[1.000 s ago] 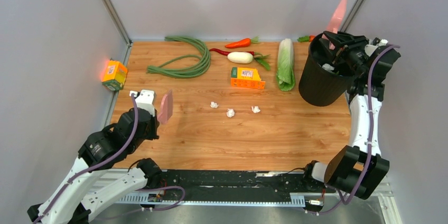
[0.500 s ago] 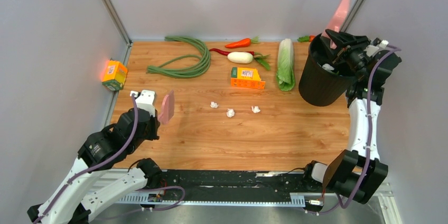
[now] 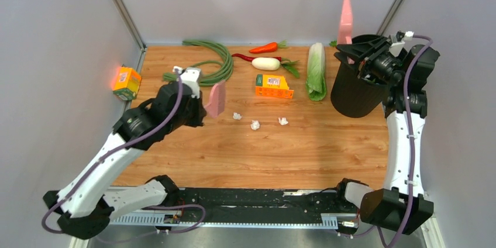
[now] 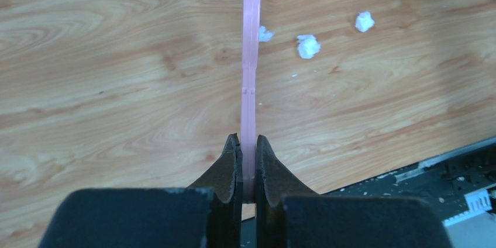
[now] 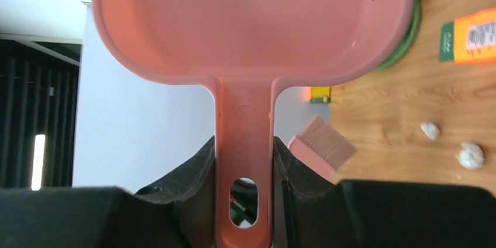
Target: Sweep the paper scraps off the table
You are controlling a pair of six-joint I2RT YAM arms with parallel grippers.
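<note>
Pink brush (image 4: pixel 251 55) tight in left pincer (image 4: pixel 248 144), pink dustpan (image 5: pixel 251 20) tight in right pincer (image 5: pixel 243 150)

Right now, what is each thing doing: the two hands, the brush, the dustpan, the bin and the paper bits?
Paper scraps: three, loose on the table, unswept.
Pink brush: held on edge, left of the scraps.
Bin: standing upright.
Dustpan: empty, held upright by the bin.
Left hand: shut on the brush.
Right hand: shut on the dustpan handle.
</note>
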